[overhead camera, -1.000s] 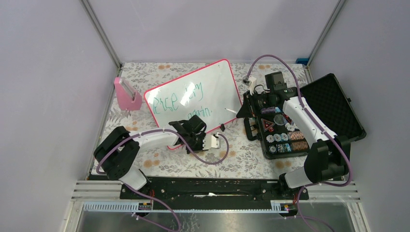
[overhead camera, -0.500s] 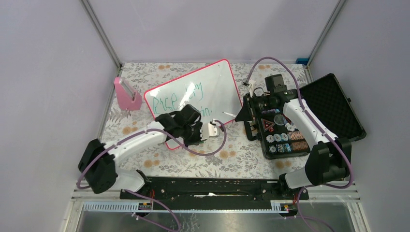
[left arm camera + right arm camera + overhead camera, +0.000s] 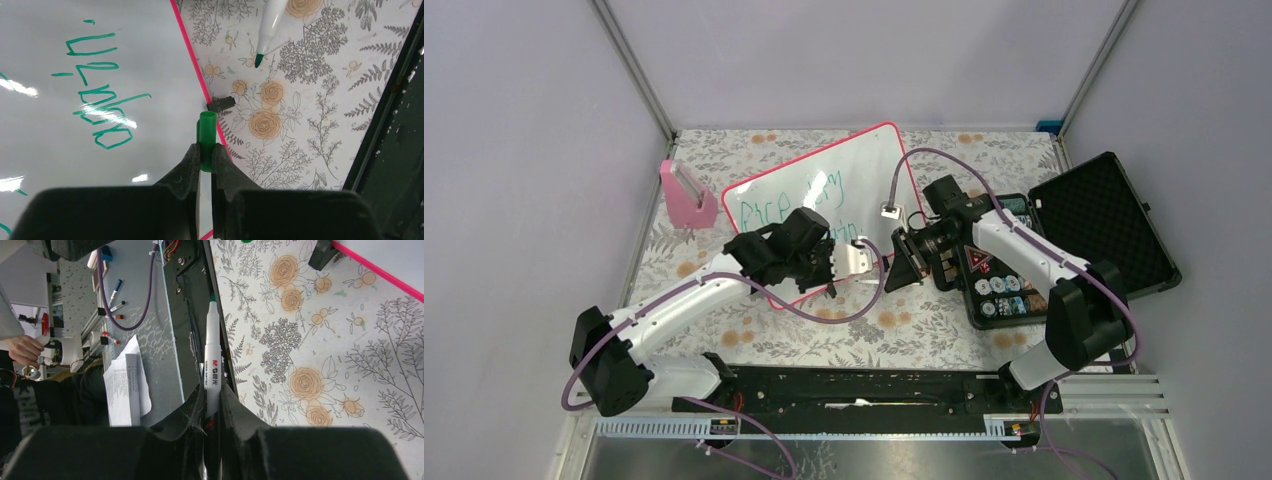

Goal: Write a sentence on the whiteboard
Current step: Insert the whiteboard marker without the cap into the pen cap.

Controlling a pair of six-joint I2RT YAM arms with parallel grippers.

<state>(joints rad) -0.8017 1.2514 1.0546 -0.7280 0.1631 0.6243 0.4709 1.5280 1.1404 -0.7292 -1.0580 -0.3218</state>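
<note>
Pinching a green cap (image 3: 207,131) tight between the narrow jaws of the left gripper (image 3: 205,150), open end pointing out, right above the red edge of the whiteboard (image 3: 75,150). Squeezing a white pen (image 3: 212,365) in the jaws of the right gripper (image 3: 212,390), green tip bare and aimed across at the cap, high over the flowery table (image 3: 310,365) near its middle. Looks like time to put the cap back on the pen. Whiteboard lying flat toward the far edge of the table, a bit left of the middle and turned at a slant, with the sentence (image 3: 796,203) in green on its left half. Could go wrong in a few ways: missing the small hole of the cap with the two badly lined up, knocking the cap crooked out of the grip by pushing too hard, or dabbing green ink on the table or over the words by dipping the wet tip too low. Counting up: two grippers, one pen, one cap, one whiteboard, one little black bit (image 3: 220,104) just beside the board's red edge, one open black case (image 3: 1114,215) at the right edge of the table, one pink stand (image 3: 686,195) near the far left corner.
</note>
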